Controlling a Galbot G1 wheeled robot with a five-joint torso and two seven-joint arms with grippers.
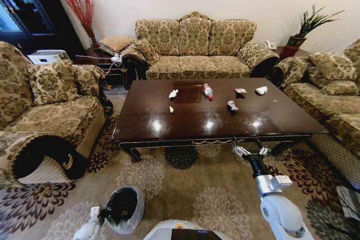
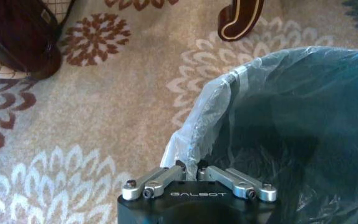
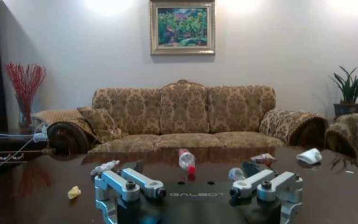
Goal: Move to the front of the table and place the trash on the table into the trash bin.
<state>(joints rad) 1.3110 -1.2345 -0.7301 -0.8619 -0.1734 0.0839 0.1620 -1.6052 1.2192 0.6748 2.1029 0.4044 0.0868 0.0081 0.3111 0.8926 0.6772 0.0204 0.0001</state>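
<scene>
Patterned sofas ring a floral carpet (image 1: 185, 195), and before us stands the dark glossy tabletop (image 1: 214, 119) with its square inlay. We see the trash scattered across its far half: a white paper wad (image 1: 173, 93) and a small yellowish scrap (image 1: 171, 109) toward the far left, a small clear bottle with a red label (image 1: 208, 91) near the middle of the far edge, a crumpled wrapper (image 1: 241, 91) and another white wad (image 1: 261, 90) toward the far right, and a clear crumpled piece (image 1: 232, 105) nearer the centre. Our right end effector (image 1: 251, 151) hovers at the tabletop's near edge, right of its middle, fingers spread wide and holding nothing. Down on the carpet to our left, the trash bin (image 1: 125, 209) with its white bag folded over the rim stands in the grip of our left end effector (image 2: 190, 171), whose fingers are pressed together on the bag-lined rim. A curved leg of the table (image 2: 238, 18) shows beyond the bin.
</scene>
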